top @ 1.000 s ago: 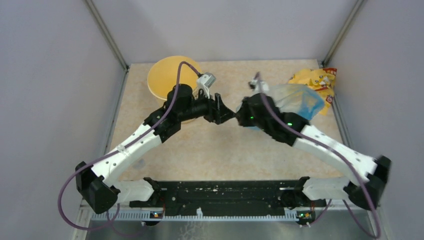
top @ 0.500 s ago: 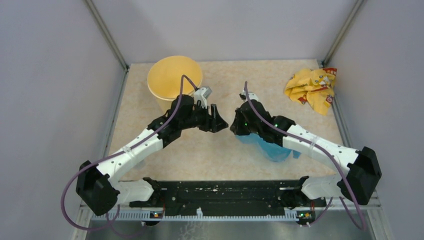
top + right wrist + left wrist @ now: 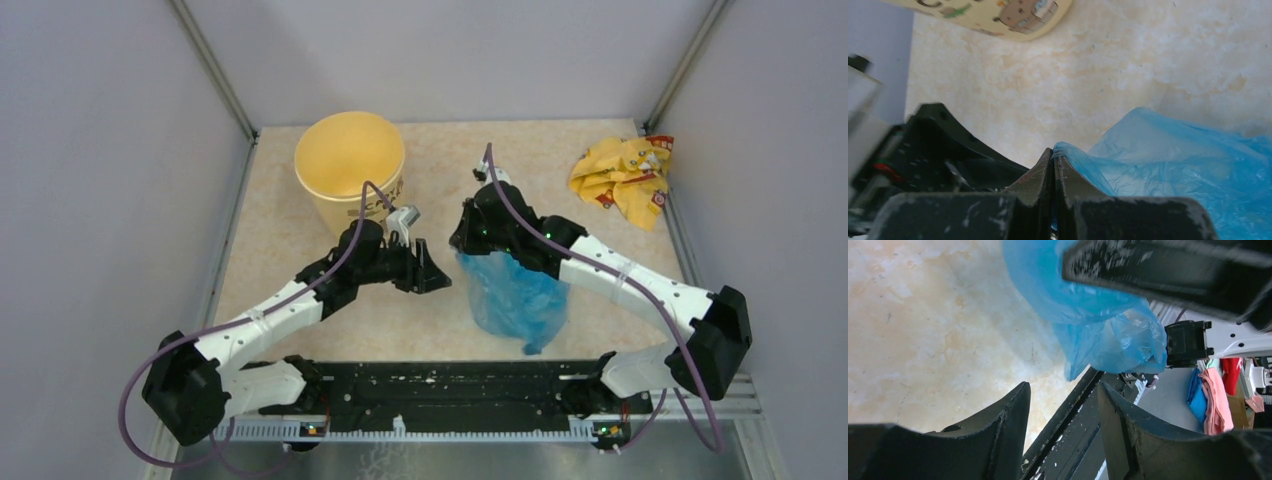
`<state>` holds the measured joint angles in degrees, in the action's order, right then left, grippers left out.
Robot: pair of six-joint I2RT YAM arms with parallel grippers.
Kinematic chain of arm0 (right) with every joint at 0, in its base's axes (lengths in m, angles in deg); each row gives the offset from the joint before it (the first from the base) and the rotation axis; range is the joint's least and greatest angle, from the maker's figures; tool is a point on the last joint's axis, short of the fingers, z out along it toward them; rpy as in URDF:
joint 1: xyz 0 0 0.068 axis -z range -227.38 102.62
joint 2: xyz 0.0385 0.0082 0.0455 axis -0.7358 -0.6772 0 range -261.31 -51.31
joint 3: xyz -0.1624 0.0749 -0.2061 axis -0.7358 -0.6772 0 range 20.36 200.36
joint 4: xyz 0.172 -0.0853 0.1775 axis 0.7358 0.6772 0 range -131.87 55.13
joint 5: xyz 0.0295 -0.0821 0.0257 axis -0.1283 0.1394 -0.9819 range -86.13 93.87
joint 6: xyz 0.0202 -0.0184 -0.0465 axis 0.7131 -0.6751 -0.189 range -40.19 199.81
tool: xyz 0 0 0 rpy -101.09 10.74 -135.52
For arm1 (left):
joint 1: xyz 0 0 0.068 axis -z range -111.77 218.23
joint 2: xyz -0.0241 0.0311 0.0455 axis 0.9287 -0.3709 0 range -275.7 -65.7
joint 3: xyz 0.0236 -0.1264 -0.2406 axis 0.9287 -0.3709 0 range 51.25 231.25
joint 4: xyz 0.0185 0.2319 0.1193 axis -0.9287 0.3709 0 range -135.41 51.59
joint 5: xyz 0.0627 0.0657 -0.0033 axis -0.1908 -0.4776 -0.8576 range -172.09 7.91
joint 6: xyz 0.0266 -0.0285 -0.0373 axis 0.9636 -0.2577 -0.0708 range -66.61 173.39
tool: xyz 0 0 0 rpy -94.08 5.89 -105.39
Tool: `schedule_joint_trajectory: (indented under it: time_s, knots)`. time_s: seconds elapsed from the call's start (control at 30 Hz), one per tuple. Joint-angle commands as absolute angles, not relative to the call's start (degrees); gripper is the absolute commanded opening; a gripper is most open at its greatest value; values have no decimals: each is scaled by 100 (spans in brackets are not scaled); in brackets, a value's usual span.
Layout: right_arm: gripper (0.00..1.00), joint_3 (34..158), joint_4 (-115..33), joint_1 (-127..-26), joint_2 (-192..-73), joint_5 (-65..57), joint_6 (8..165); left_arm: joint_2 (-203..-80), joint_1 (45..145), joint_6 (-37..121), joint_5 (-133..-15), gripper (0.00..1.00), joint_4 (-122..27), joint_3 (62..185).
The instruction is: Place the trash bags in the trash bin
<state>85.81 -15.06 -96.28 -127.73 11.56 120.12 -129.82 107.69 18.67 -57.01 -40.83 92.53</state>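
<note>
Pinching the trash bag (image 3: 515,295), right gripper (image 3: 1053,152); left gripper (image 3: 1063,385) half-open, empty; beige marbled tabletop (image 3: 270,230).

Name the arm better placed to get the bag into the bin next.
Right. The right gripper is shut on an edge of the bag, so it can carry it to the bin. The left gripper is open and empty beside the bag.
</note>
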Motion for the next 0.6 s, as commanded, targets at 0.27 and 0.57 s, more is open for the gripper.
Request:
schedule_joint_trajectory:
  time_s: [0.27,0.57]
  knots:
    - [0,9673,-1189,-9589,-12739,1209,12019,-13196,11217,2129,-5756,58,-6215,8577]
    - [0,10063,-947,-9589,-12584,1127,11934,-13654,11416,2647,-6645,57,-5949,9071]
